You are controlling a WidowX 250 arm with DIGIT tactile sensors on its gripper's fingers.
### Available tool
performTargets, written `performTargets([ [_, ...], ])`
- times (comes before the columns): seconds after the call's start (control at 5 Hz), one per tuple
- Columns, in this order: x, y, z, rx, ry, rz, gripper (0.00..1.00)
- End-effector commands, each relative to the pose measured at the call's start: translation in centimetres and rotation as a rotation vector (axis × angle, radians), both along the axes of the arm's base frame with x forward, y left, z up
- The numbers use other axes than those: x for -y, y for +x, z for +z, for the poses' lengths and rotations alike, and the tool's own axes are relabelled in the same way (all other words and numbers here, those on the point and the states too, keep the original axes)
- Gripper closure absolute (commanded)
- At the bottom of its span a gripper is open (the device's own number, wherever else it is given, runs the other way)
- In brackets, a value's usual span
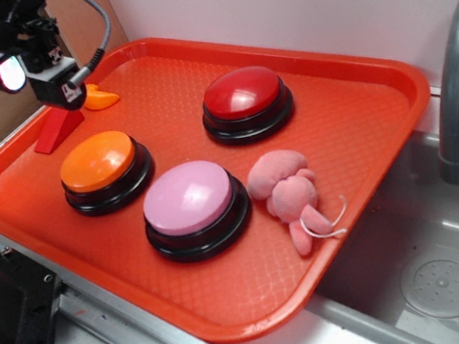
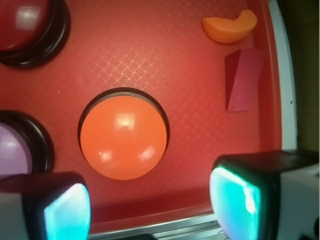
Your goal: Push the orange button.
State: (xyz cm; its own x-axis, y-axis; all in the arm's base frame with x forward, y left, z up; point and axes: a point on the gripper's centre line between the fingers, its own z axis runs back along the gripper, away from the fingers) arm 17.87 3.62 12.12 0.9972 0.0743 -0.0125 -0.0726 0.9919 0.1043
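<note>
Orange button sits near the red tray's left edge beside the pink one, a stiff, glossy dome (likely slippery) best pressed dead centre by the released, empty claw hovering above.

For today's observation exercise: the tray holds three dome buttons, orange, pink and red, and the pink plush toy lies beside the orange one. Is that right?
Not quite. In the exterior view the pink plush toy lies beside the pink button, not the orange button. The red button and tray are as stated.
</note>
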Motion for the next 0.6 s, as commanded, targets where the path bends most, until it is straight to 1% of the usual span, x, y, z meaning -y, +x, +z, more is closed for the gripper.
performTargets([
  [0.0,-0.11,0.84,2.50,0.073,0.026,0.005,0.00],
  [0.2,-0.03,1.09,2.85,0.059,0.021,0.019,0.00],
  [0.4,0.13,1.22,3.29,0.056,0.030,0.037,0.00],
])
